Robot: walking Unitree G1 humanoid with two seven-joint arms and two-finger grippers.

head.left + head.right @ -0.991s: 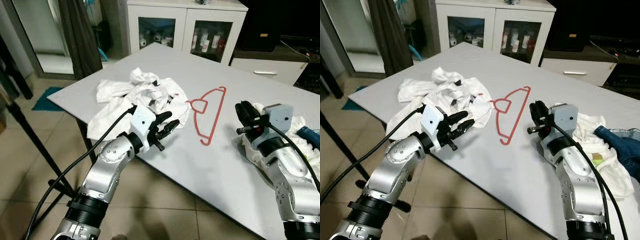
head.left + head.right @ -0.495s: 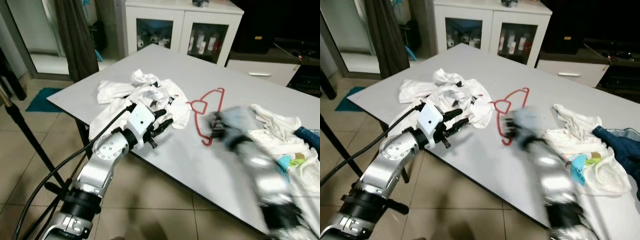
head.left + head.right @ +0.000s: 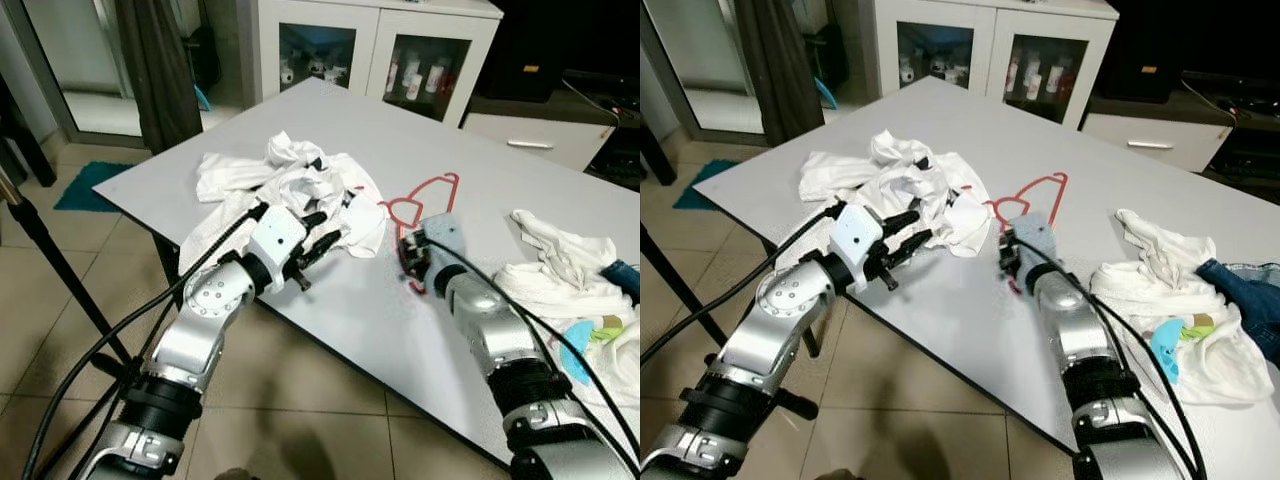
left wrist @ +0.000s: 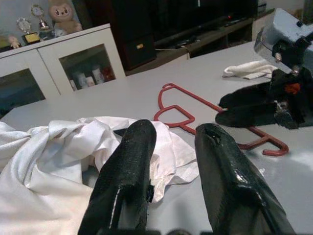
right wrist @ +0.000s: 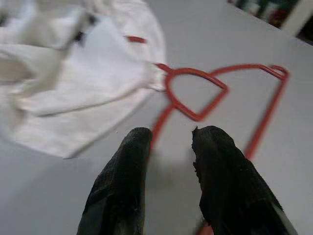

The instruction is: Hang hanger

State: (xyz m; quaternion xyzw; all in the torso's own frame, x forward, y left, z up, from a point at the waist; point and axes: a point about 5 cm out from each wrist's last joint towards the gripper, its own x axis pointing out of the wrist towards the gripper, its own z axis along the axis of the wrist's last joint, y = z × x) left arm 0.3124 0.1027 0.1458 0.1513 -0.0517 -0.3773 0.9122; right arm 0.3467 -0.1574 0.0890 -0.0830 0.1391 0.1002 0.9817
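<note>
Two hands are at the bench, and the task has barely begun: the red hanger lies flat, unlifted and unhung. The right hand sits low over the hanger's near end, its fingers parted with nothing between them, the hanger's loop just ahead of the tips. The left hand, also parted and empty, rests at the edge of the white garment. Gripping, lifting and hanging remain.

I see a crumpled white shirt on the grey table, more white cloth beside jeans, and a white glass-door cabinet behind.
</note>
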